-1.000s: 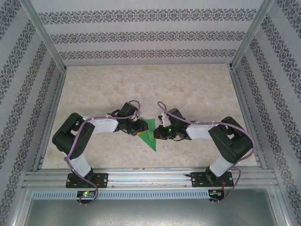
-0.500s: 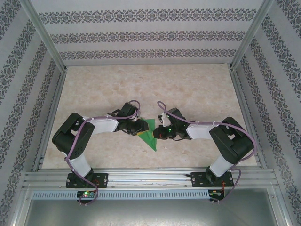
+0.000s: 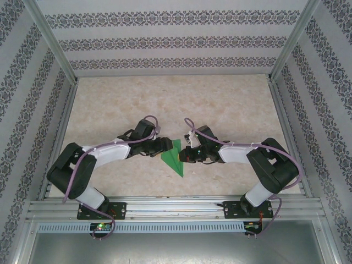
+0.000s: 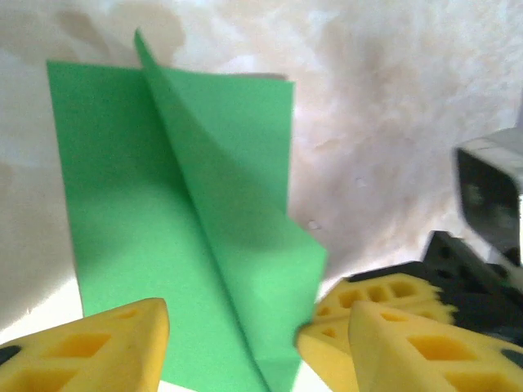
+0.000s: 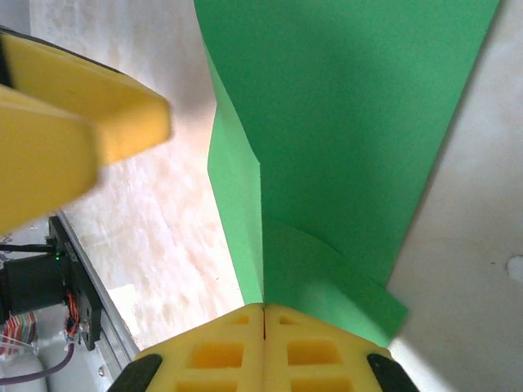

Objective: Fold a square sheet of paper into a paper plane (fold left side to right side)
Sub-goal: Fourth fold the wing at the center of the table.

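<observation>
Your left gripper point(image 3: 161, 146) has just let go and drawn back, jaws apart; your right gripper point(image 3: 186, 156) stays clamped on the paper plane point(image 3: 174, 158), which lies mid-table between the 2 arms; only 1 pinch now holds the crease.

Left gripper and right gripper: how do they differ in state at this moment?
The left gripper is open, its fingers apart over the green paper; the right gripper is shut, pinching that paper's raised fold. The left gripper is at the paper's left side, the right gripper at its right. Both have yellow fingers.
</observation>
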`<move>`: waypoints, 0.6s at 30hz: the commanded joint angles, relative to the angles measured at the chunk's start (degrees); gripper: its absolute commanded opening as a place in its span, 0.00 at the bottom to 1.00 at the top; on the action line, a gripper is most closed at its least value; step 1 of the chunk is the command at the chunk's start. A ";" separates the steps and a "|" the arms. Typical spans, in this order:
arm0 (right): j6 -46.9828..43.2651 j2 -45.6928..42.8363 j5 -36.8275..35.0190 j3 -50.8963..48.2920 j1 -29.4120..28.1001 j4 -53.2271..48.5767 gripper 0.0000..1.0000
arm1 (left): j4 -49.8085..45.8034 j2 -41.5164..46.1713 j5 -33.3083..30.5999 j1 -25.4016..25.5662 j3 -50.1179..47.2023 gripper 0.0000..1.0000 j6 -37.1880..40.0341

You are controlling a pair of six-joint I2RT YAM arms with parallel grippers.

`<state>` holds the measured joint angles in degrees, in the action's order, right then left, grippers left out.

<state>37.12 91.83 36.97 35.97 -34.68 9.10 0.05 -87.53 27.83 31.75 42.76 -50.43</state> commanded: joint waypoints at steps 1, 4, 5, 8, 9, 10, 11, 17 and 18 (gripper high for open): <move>-1.91 -1.04 1.00 1.24 -0.77 -1.01 0.08 | 0.57 2.94 -2.08 -0.77 -2.00 0.61 -2.36; -2.32 -1.04 0.75 1.72 -1.42 -1.48 0.13 | 0.81 3.65 -2.39 -1.28 -3.79 0.60 -4.34; -2.44 -1.11 0.42 1.82 -1.52 -1.77 0.15 | 1.18 3.53 -2.56 -1.33 -4.21 0.60 -4.85; -3.06 -2.08 -2.33 2.04 -2.25 -3.32 0.24 | 4.40 2.08 -1.36 -1.33 -5.22 0.59 -6.56; -3.86 -2.63 -3.78 2.37 -2.69 -4.65 0.27 | 6.31 1.24 -0.65 -1.33 -5.54 0.59 -7.28; -4.87 -3.24 -5.40 2.89 -3.21 -6.55 0.30 | 8.24 0.60 0.12 -1.32 -5.73 0.58 -8.13; -5.74 -3.77 -7.00 3.33 -3.82 -8.03 0.33 | 9.66 -0.10 0.68 -1.34 -5.84 0.58 -8.62; -9.71 -7.19 -15.30 4.64 -6.86 -14.47 0.47 | 12.72 -2.33 1.73 -1.27 -4.88 0.58 -9.34; -10.21 -7.63 -16.41 4.55 -7.19 -15.24 0.49 | 13.02 -2.23 1.78 -1.33 -4.88 0.58 -9.41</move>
<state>30.15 85.84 26.26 39.48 -41.12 -1.61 8.71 -89.38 28.49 31.00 37.39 -58.33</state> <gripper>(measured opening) 0.483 0.583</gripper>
